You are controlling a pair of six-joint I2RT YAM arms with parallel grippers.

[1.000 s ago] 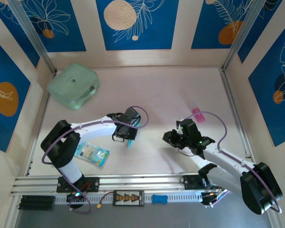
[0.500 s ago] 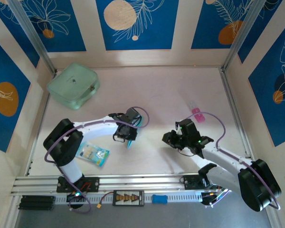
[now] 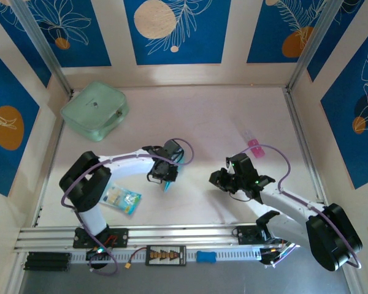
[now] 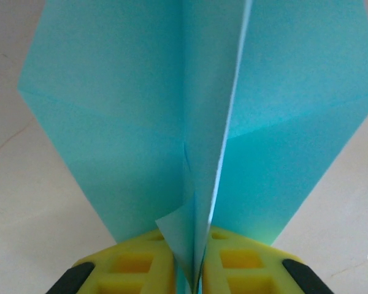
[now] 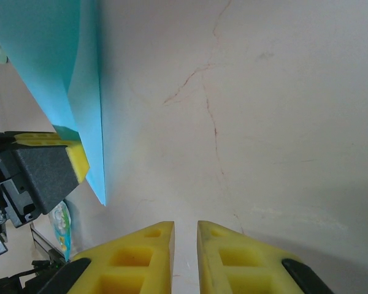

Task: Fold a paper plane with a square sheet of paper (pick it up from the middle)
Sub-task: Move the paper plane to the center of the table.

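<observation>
Near table (image 3: pixel 208 116) ctr, paper plane (image 4: pixel 141 110) in left tool (image 4: pixel 195 272), ridge up.

Finishes: matt, dull and softly sheened
The paper plane (image 4: pixel 110 110) is thin, matt light-blue paper with crisp creases. The left tool (image 4: pixel 193 251) and right tool (image 5: pixel 185 236) carry dull yellow, rubbery-looking pads (image 5: pixel 141 257) with moulded cells, backed by black plastic. The counter (image 5: pixel 282 122) is pale, smooth and faintly veined, with a soft sheen.
</observation>
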